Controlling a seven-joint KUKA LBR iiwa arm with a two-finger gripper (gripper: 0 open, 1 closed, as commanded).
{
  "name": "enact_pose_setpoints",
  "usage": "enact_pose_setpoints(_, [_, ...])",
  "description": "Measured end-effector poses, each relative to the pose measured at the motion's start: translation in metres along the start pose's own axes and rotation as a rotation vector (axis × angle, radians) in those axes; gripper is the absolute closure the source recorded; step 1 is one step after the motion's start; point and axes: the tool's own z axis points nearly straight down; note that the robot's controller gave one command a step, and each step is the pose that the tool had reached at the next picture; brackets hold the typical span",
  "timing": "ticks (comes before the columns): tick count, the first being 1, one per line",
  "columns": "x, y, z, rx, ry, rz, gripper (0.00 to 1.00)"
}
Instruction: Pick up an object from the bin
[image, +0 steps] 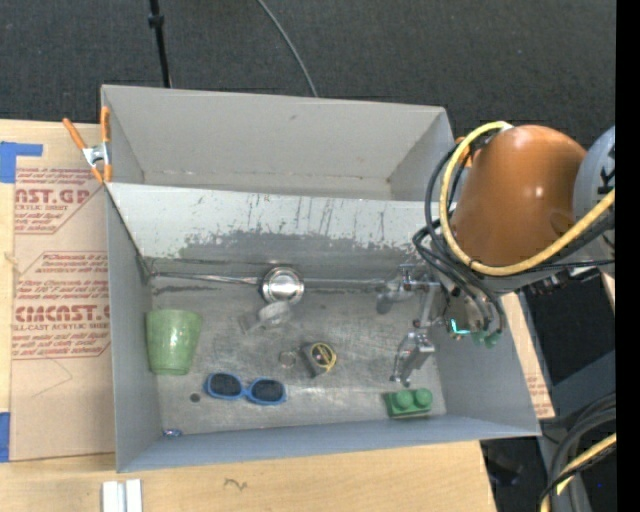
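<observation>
Green studded block (410, 402) lies at the lower right of the grey bin (300, 215), just below the gripper (405, 325), whose two fingers stand apart with nothing between them. Farther left rest a small gold-coloured ring-like piece (319, 357), blue sunglasses (245, 388), a pale green cup (172, 341) and a shiny silver round object (282, 286).

In the bin (300, 200), a cup (172, 341) stands at the left, sunglasses (245, 389) just right of it (nearer the front wall). A round cap (282, 286) lies behind the centre, a ring (319, 357) mid-floor, a brick (410, 402) front right, before the jaws.
</observation>
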Motion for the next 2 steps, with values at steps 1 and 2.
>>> enact_pose_setpoints(1, [0.010, -0.072, 0.102, 0.000, -0.001, -0.234, 0.00])
enact_pose_setpoints(2, [-0.001, -0.086, 0.171, 0.007, -0.030, -0.462, 0.00])
